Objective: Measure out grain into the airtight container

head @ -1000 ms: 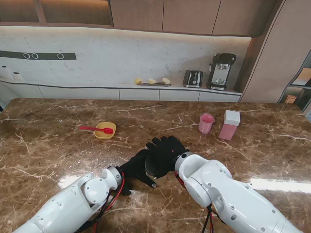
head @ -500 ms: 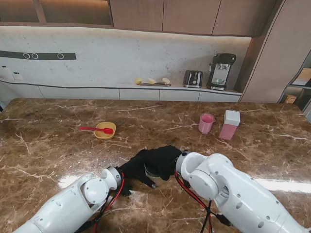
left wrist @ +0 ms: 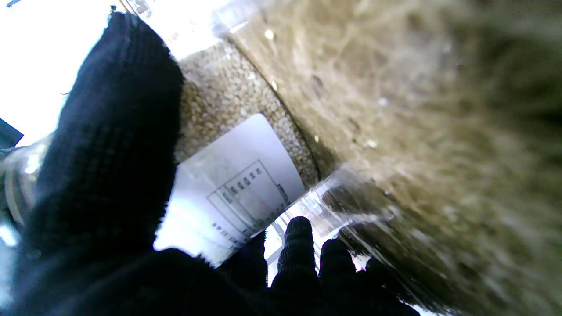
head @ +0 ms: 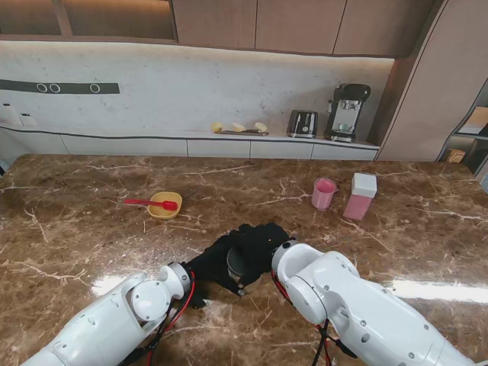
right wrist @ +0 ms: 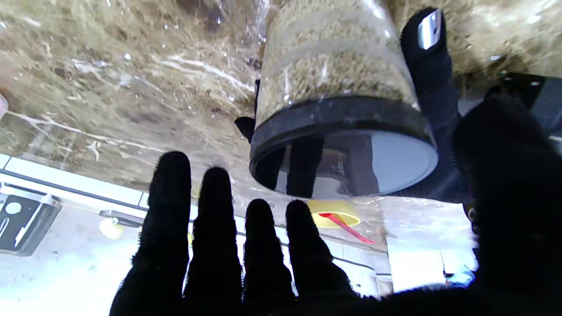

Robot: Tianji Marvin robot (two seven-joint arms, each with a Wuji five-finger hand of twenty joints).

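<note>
Marble counter: my left hand (head: 216, 261) grips the upright grain jar (right wrist: 333, 83) at lower centre; right hand (head: 259, 238), fingers spread, hovers over its lid (right wrist: 347, 151).

Our right hand (right wrist: 307, 263) was closing its fingers (right wrist: 167, 219) just beside the black lid (right wrist: 342, 145) of a clear grain jar (right wrist: 329, 61). Our left hand (right wrist: 432, 74) gripped that jar over the marbled surface (right wrist: 109, 87). A yellow bowl (right wrist: 327, 217) held a red spoon (right wrist: 344, 228).
</note>
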